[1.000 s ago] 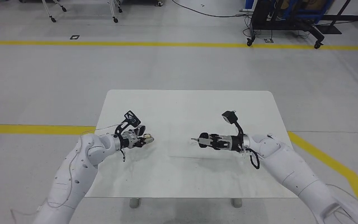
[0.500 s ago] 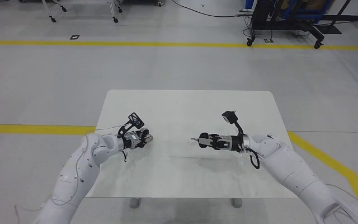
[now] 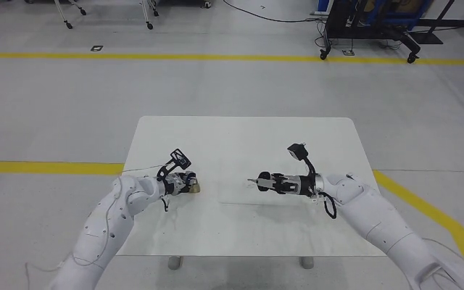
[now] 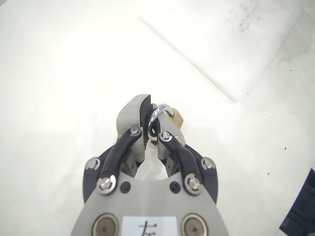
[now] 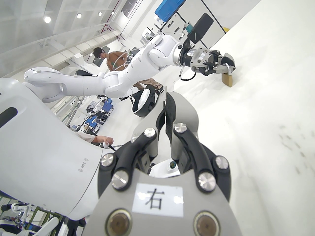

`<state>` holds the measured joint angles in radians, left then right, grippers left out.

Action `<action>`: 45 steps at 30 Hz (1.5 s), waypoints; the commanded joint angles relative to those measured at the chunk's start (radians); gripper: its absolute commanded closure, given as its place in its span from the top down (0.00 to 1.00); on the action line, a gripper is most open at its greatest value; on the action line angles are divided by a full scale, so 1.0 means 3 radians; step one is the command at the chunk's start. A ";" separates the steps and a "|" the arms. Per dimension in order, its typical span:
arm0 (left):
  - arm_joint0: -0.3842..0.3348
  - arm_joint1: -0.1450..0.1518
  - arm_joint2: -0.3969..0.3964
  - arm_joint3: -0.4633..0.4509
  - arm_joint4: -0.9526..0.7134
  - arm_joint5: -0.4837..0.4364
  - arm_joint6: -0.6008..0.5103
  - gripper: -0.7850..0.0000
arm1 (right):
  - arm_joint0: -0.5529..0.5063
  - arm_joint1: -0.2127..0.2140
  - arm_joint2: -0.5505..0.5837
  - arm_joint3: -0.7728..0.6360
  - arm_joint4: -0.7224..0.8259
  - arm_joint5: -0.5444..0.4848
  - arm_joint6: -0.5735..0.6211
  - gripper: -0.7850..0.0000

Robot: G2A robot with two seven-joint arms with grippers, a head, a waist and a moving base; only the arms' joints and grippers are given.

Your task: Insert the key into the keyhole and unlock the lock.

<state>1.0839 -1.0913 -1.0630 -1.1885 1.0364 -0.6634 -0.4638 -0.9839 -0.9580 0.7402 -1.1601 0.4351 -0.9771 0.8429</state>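
Note:
A small brass padlock (image 3: 193, 188) with a silver shackle (image 4: 157, 114) stands on the white table (image 3: 239, 138), left of centre. My left gripper (image 4: 153, 106) is shut on the shackle, with the brass body (image 4: 177, 119) just beyond its fingers. From the right wrist view the padlock (image 5: 227, 79) hangs below the left gripper (image 5: 230, 66) and touches the tabletop. My right gripper (image 3: 262, 181) hovers right of centre, pointing at the lock, shut on a thin silver key (image 3: 252, 180) that sticks out toward it. A gap of bare table separates key and lock.
A thin white mat (image 4: 221, 50) lies on the table's middle, its edge a low step between the two grippers. Table edges are well away from both grippers. Racks and carts stand on the floor behind the table.
My left gripper has lowered and shut on the padlock's shackle. The right arm has stayed still.

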 commanded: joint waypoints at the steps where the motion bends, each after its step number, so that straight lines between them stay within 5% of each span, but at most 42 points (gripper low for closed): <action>1: 0.0009 -0.0001 -0.0020 -0.0006 -0.0070 0.0001 0.0073 0.00 | 0.0000 0.0000 0.0000 0.0000 0.0000 0.0000 0.0000 0.00; 7: 0.0066 0.0017 -0.0250 -0.0061 -0.0689 -0.0052 0.0209 0.00 | 0.0000 0.0000 0.0000 0.0000 0.0000 0.0000 0.0000 0.00; 17: 0.0089 0.0012 -0.0251 -0.0059 -0.0762 -0.0032 0.0239 0.00 | 0.0000 0.0000 0.0000 0.0000 0.0000 0.0000 0.0000 0.00; 20: 0.0087 -0.0040 -0.0210 0.0067 -0.1572 -0.0018 0.0124 0.00 | -0.0071 -0.0010 0.0016 -0.0077 0.0167 -0.0018 -0.0128 0.00; 24: -0.0161 -0.0135 -0.0056 0.0445 -0.3216 -0.0036 -0.0699 0.00 | -0.0134 -0.0034 0.0064 -0.0061 0.0276 0.0000 -0.0333 0.00; 28: -0.0468 -0.0217 -0.0002 0.0836 -0.4468 0.0269 -0.1420 0.00 | -0.0075 -0.0105 0.0011 -0.0049 0.0141 0.0153 -0.0496 0.00; 31: -0.0747 -0.0248 0.0088 0.1088 -0.4293 0.0319 -0.1522 0.00 | 0.0007 -0.0142 0.0012 -0.0024 0.0040 0.0271 -0.0594 0.00; 40: -0.0756 -0.0253 0.0098 0.1105 -0.4271 0.0328 -0.1492 0.00 | 0.0007 -0.0142 0.0012 -0.0024 0.0040 0.0271 -0.0594 0.00; 45: -0.0550 -0.0324 0.0108 0.1056 -0.5095 0.1098 -0.1588 0.00 | -0.0026 -0.0192 -0.0062 -0.0113 0.0016 0.0426 -0.0615 0.00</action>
<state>0.9113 -1.1839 -1.0306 -0.8685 -0.4173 -0.3903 -0.9281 -0.9933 -1.0118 0.7270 -1.1953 0.4446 -0.8602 0.6584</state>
